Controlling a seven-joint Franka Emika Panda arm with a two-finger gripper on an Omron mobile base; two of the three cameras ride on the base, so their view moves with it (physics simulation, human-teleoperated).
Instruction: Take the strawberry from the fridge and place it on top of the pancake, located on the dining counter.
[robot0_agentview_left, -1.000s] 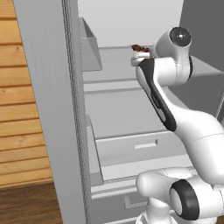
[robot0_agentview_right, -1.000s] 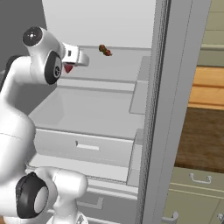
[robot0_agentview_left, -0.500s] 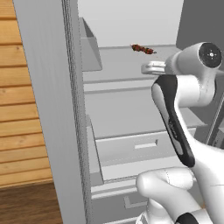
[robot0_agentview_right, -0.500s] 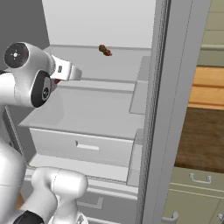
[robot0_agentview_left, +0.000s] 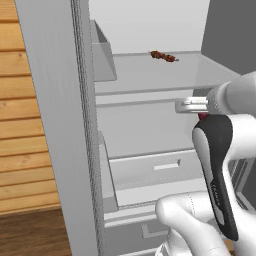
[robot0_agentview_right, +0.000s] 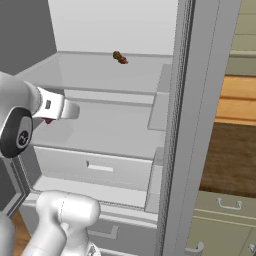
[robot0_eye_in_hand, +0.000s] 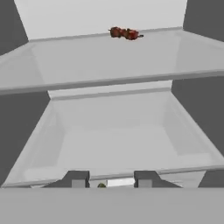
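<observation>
The fridge (robot0_agentview_left: 55, 125) stands open before me, its grey shelves (robot0_eye_in_hand: 109, 65) and lower drawer (robot0_agentview_right: 95, 167) in view. My gripper (robot0_eye_in_hand: 111, 179) is shut, held outside the fridge in front of the middle shelf. A tiny red berry, the strawberry (robot0_agentview_left: 202, 116) (robot0_agentview_right: 48, 121), peeks out just under the hand. It looks held between the fingers. The pancake is out of view. Past the right door lies a dark brown surface (robot0_agentview_right: 232, 155); I cannot tell whether it is the dining counter.
A dark red-brown lumpy strip of food (robot0_agentview_left: 163, 56) (robot0_agentview_right: 120, 57) (robot0_eye_in_hand: 124, 33) lies at the back of the upper shelf. The open doors (robot0_agentview_right: 192, 125) flank the arm on both sides. Pale cabinet drawers (robot0_agentview_right: 222, 220) sit at lower right, wooden planks (robot0_agentview_left: 20, 140) at left.
The hand has drawn back out of the fridge, away from the upper shelf and lower, carrying the red berry. The red-brown strip has stayed on its shelf.
</observation>
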